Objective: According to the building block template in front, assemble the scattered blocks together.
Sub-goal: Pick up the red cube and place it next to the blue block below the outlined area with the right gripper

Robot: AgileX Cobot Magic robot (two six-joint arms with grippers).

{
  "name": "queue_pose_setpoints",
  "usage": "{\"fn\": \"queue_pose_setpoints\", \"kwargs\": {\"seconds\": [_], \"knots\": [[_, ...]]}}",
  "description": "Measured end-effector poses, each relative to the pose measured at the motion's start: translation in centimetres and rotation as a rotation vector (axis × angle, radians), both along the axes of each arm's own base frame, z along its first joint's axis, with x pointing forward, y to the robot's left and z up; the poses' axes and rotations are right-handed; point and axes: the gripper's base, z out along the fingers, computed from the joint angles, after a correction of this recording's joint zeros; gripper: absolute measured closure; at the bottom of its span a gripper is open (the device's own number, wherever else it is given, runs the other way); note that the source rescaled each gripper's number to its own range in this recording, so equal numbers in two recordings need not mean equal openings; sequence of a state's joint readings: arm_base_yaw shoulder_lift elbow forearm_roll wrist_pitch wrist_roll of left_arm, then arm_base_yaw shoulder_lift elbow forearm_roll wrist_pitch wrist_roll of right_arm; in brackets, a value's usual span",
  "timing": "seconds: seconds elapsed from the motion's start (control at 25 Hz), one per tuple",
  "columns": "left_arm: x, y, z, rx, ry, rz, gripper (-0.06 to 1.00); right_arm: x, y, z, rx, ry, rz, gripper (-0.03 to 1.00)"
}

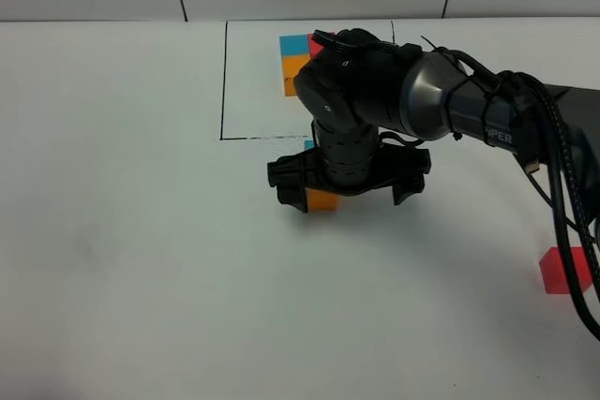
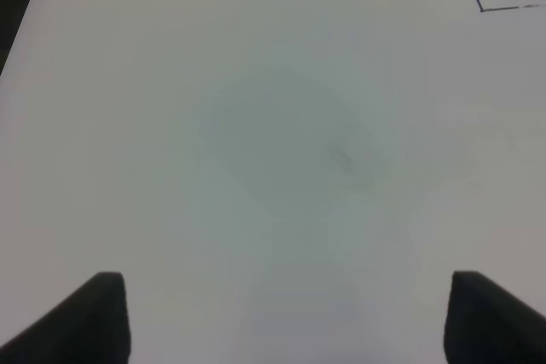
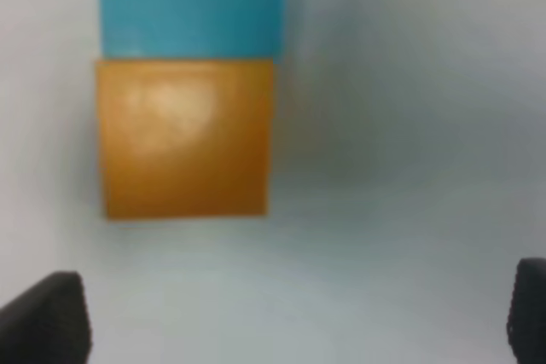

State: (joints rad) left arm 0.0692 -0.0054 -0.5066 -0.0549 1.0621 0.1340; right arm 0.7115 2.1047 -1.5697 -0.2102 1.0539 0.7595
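White table (image 1: pixel 112 259), block template (image 1: pixel 294 63), orange cube (image 1: pixel 323 200), teal cube (image 3: pixel 192 6), red cube (image 1: pixel 563 270)

Template (image 1: pixel 295 70) partly behind the arm (image 1: pixel 441 100)

Black arm (image 1: pixel 361 91), silver collar (image 1: pixel 427 91) (white lettering (image 1: pixel 500 136)), black cables (image 1: pixel 562 185)

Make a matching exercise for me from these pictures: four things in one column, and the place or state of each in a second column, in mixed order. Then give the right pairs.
Things
1. red block
2. orange block
3. template
4. left gripper

Place or state
A. open over bare table
B. inside the black-lined rectangle
C. touching the blue block, below the right gripper
D. alone at the far right, near the cables

Pairs: 1-D, 2-C, 3-B, 4-A
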Motion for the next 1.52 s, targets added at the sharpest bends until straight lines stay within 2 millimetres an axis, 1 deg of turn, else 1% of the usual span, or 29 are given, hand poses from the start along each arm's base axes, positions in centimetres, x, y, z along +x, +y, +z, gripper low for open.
{"fn": "queue_pose_setpoints", "kwargs": {"seconds": [0.08,0.2,0.28,0.4,0.48,0.64,0.76,0.84,1.0,1.2,1.32,1.44,1.52], "knots": [[0.0,0.0,0.0,0.0,0.0,0.0,0.19,-0.1,-0.6,0.7,-0.059,-0.005,0.015,-0.03],[0.0,0.0,0.0,0.0,0.0,0.0,0.19,-0.1,-1.9,2.4,-0.074,-0.019,0.01,-0.03],[0.0,0.0,0.0,0.0,0.0,0.0,0.19,-0.2,-3.2,3.3,-0.056,-0.028,-0.008,-0.03],[0.0,0.0,0.0,0.0,0.0,0.0,0.19,-0.7,-5.5,4.0,-0.03,-0.046,-0.036,-0.03],[0.0,0.0,0.0,0.0,0.0,0.0,0.19,-1.6,-7.4,3.9,-0.014,-0.046,-0.052,-0.03],[0.0,0.0,0.0,0.0,0.0,0.0,0.19,-3.1,-11.6,4.5,0.024,-0.042,-0.081,-0.03],[0.0,0.0,0.0,0.0,0.0,0.0,0.19,-4.5,-14.4,5.8,0.055,-0.05,-0.089,-0.03],[0.0,0.0,0.0,0.0,0.0,0.0,0.19,-5.4,-16.0,6.7,0.085,-0.062,-0.105,-0.03],[0.0,0.0,0.0,0.0,0.0,0.0,0.19,-7.9,-19.0,7.8,0.135,-0.084,-0.141,-0.03],[0.0,0.0,0.0,0.0,0.0,0.0,0.19,-11.2,-21.6,8.1,0.143,-0.108,-0.191,-0.03],[0.0,0.0,0.0,0.0,0.0,0.0,0.19,-12.9,-22.7,7.8,0.139,-0.114,-0.207,-0.02],[0.0,0.0,0.0,0.0,0.0,0.0,0.19,-13.8,-23.0,7.7,0.134,-0.116,-0.189,-0.01],[0.0,0.0,0.0,0.0,0.0,0.0,0.19,-13.9,-23.0,7.6,0.134,-0.113,-0.18,0.0]]}}
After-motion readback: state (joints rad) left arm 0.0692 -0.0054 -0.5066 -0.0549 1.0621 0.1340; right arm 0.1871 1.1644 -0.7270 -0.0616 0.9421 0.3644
